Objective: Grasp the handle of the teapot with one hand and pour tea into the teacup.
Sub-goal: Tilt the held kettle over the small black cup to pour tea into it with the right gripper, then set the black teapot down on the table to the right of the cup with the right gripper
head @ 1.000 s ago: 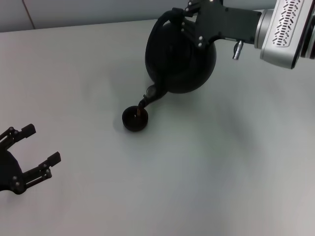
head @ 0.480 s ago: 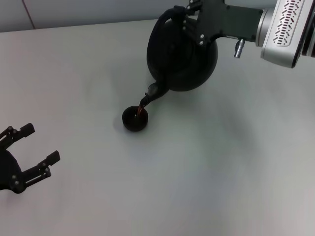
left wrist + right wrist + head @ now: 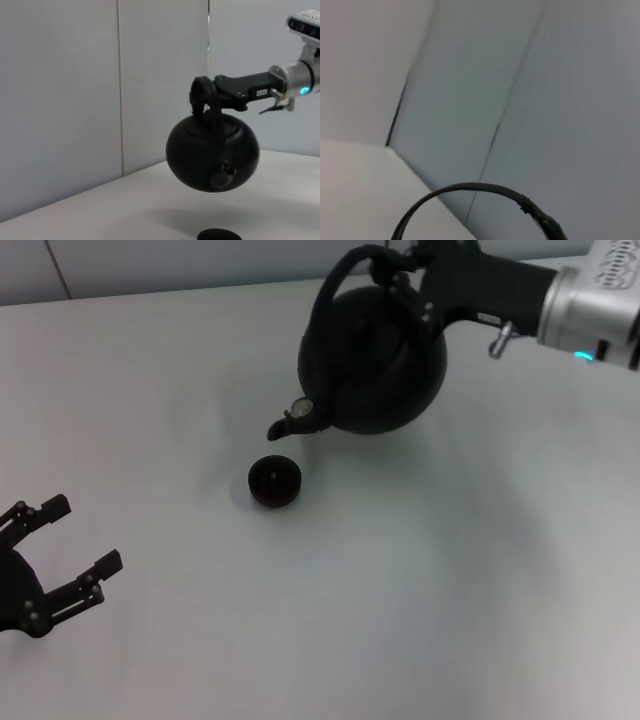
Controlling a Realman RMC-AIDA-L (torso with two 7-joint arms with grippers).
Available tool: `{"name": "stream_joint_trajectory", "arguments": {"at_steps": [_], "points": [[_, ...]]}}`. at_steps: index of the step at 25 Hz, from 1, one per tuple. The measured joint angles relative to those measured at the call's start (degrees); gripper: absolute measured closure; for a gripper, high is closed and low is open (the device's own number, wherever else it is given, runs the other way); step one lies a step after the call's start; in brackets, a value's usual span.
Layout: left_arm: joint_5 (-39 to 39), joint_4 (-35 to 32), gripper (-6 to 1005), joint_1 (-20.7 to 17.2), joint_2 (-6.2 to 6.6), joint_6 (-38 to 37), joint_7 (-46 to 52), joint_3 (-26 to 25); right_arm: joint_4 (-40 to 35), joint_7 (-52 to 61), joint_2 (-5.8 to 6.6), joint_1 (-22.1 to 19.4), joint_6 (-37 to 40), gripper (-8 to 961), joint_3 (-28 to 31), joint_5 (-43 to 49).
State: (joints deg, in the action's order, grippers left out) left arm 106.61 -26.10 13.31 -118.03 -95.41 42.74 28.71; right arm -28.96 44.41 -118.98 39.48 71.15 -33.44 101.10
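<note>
One pale, smooth, matte counter [image 3: 400, 620] carries the scene, with grey panelled walls behind it in the wrist views. One teapot [image 3: 375, 365] hangs above the counter's far side, lifted clear as the left wrist view shows: a large round matte-black body with a cast-iron look and a short curved spout [image 3: 290, 423] pointing toward the robot's left, its tip just above and behind the cup. Its one handle [image 3: 340, 280], a thick black arched hoop, rises over the top and is clamped near its crest by the right pincer [image 3: 400, 265], whose black fingers close around it at the end of a silver-and-black arm. The left pincer [image 3: 60, 555] sits low at the near left, well apart from everything, its two black fingers spread open and holding nothing. One teacup [image 3: 274, 481], a tiny low round black bowl without a handle, stands on the counter.
</note>
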Motion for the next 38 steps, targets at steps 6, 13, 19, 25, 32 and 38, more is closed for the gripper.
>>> {"name": "stream_joint_trajectory", "arguments": {"at_steps": [6,13,19,25,32,38], "points": [[0.0,0.0,136,0.0,-0.01,-0.2,0.1,0.0,2.0,4.4,-0.05,-4.1,0.2,870,0.1,-6.5],[0.0,0.0,136,0.5,-0.01,-0.3,0.2,0.0,3.1,5.7,-0.02,-8.4,0.2,870,0.6,-12.1],[0.0,0.0,136,0.8,-0.04,-0.4,0.2,0.1,3.1,5.9,-0.07,-11.2,0.3,871,0.8,-14.0],[0.0,0.0,136,0.9,-0.10,-0.4,0.2,0.2,4.6,3.7,-0.22,-13.2,0.3,871,1.4,-16.4],[0.0,0.0,136,0.8,-0.10,-0.7,0.2,0.5,8.0,0.4,-0.18,-14.4,-0.4,871,2.1,-17.4],[0.0,0.0,136,0.9,-0.10,-0.9,0.2,0.5,9.6,-1.8,-0.20,-14.7,-1.6,871,2.3,-17.4]]}}
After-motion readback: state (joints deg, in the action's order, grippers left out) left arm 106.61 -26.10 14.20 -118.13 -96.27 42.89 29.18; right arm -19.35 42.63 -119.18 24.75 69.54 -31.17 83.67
